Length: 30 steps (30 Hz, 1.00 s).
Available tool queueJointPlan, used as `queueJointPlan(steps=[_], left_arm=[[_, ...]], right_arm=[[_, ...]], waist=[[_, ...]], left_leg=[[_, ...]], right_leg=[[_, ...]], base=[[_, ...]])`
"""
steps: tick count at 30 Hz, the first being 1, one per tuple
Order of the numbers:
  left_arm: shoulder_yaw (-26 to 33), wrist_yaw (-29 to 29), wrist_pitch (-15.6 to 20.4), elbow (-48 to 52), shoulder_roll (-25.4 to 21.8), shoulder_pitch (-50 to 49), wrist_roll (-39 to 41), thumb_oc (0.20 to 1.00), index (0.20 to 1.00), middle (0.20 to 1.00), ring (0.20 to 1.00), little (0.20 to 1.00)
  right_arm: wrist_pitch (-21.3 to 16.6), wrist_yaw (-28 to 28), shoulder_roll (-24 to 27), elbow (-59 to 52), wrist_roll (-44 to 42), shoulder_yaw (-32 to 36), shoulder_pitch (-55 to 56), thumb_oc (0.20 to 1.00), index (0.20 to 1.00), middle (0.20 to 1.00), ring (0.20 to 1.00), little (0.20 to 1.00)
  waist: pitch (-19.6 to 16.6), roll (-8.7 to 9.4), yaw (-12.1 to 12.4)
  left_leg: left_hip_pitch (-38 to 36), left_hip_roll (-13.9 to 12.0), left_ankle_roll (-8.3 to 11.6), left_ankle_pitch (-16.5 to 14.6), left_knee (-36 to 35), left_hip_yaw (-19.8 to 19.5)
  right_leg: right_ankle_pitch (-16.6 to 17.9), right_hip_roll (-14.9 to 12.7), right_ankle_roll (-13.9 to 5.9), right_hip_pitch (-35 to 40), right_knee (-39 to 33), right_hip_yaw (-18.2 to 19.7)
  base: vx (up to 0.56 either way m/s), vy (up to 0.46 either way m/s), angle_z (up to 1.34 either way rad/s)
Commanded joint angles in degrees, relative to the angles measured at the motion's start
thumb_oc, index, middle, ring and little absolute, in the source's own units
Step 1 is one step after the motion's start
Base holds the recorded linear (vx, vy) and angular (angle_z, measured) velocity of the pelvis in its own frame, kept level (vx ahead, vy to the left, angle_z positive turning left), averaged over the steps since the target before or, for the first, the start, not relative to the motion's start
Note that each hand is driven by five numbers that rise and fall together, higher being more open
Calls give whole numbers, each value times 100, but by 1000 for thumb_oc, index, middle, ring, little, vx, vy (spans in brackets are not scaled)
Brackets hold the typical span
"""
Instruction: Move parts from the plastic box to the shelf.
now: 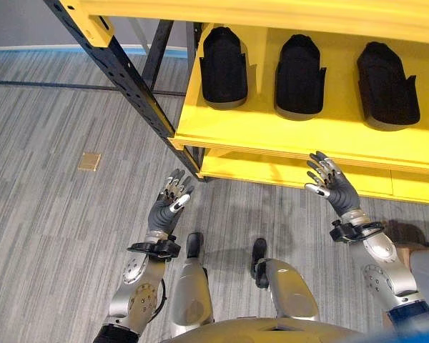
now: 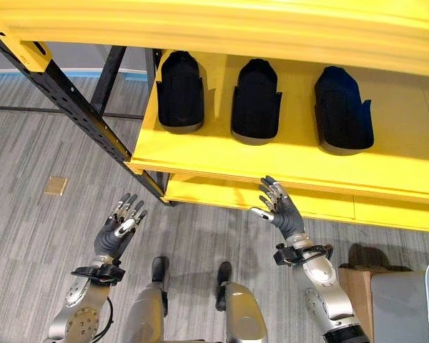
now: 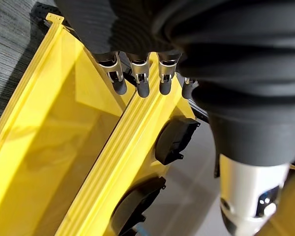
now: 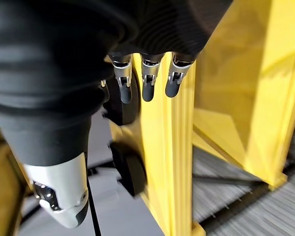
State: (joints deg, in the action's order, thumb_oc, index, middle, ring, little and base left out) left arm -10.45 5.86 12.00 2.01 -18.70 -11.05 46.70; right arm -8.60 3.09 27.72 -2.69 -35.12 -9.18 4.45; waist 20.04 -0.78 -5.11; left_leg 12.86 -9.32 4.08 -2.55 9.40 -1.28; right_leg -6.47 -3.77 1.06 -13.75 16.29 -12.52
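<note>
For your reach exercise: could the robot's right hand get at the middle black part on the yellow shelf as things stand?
Probably yes: the right hand is open and empty at the shelf edge, with nothing between it and the middle part.

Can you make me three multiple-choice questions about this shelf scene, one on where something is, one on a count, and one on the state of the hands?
1. Where do the black parts lie?
A. on the floor
B. on the yellow shelf
C. in the left hand

2. How many black parts lie on that shelf board?
A. one
B. three
C. five

3. What are the two hands doing?
A. both open and holding nothing
B. both curled round a part
C. one pinching a part

Answers:
1 B, the parts sit in a row on the yellow board.
2 B, three show side by side.
3 A, the left hand and the right hand show straight fingers with nothing between them.
</note>
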Motion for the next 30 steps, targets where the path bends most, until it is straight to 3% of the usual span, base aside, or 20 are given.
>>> queueJointPlan(steps=[1,7,13,23,30], left_arm=[[133,-45,437,505,-388,8,-31,1000,1000,1000,1000,1000],[260,-144,479,573,-499,168,-109,1000,1000,1000,1000,1000],[240,-423,606,674,-381,557,-93,1000,1000,1000,1000,1000],[81,-759,808,1052,-337,825,74,1000,1000,1000,1000,1000],[-79,-732,846,1212,-448,765,223,1000,1000,1000,1000,1000]], right_arm=[[-384,-12,-30,-312,32,-144,-53,1000,1000,1000,1000,1000],[-343,52,-100,-379,116,-401,-418,1000,1000,1000,1000,1000],[-553,-409,-247,-491,532,-521,-1489,1000,1000,1000,1000,1000],[-830,-1499,-757,138,1004,-764,-3675,1000,1000,1000,1000,1000],[-847,-2043,-631,924,1189,-784,-4957,1000,1000,1000,1000,1000]], waist=[[-200,284,86],[-252,432,148],[-162,508,223],[-12,433,479],[91,346,626]], left_leg=[[5,184,-17,323,-9,202],[44,254,-96,122,174,383],[153,221,-102,113,209,469],[226,164,-50,282,-85,390],[264,181,-28,355,-217,344]], right_leg=[[649,-803,-914,88,-431,765],[802,-952,-983,210,-807,834],[926,-994,-1018,104,-929,803],[969,-1001,-989,-62,-976,643],[952,-995,-968,-223,-908,623]], base=[[14,152,-25],[27,77,-17],[3,4,-4],[12,-28,1],[0,-8,3]])
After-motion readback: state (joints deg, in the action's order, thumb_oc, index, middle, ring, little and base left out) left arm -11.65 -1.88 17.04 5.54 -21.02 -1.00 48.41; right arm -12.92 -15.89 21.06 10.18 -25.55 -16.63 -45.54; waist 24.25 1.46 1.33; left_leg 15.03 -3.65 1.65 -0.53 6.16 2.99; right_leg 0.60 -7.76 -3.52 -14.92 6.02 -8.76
